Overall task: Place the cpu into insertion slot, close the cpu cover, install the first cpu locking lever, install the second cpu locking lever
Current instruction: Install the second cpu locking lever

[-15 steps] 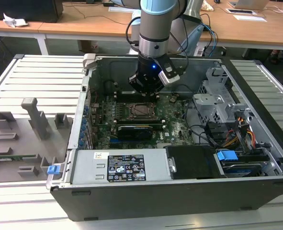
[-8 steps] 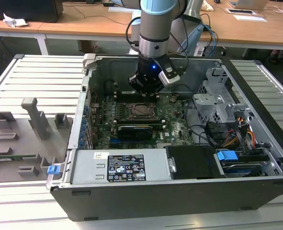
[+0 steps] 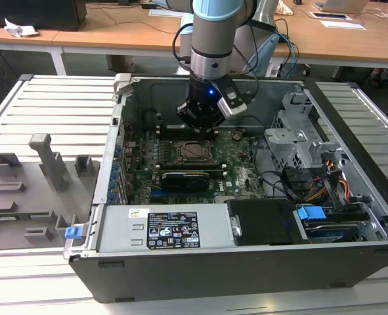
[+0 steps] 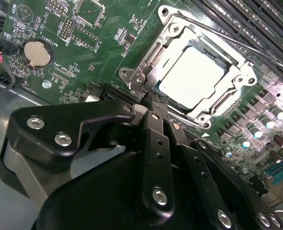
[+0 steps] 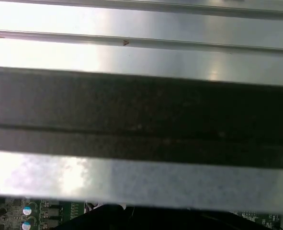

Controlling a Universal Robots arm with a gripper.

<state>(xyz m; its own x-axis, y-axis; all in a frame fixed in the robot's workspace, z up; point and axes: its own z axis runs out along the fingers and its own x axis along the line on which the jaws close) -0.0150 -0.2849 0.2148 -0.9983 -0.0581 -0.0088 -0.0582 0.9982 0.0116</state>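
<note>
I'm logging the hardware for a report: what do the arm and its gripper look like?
The arm is a silver-grey metal tube with a light-blue joint cap and black cables looped beside it. A blue light glows at its black wrist. In the second wrist view the gripper is matte black, with flat bar linkages joined by silver screws.

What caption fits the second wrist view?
Black gripper beside socket: silver-grey square cpu seated under closed metal cpu cover.

The gripper (image 4: 148,103) hid the near corner of the cpu cover (image 4: 237,79) (second wrist view); whether its fingers gripped anything stayed unclear.
</note>
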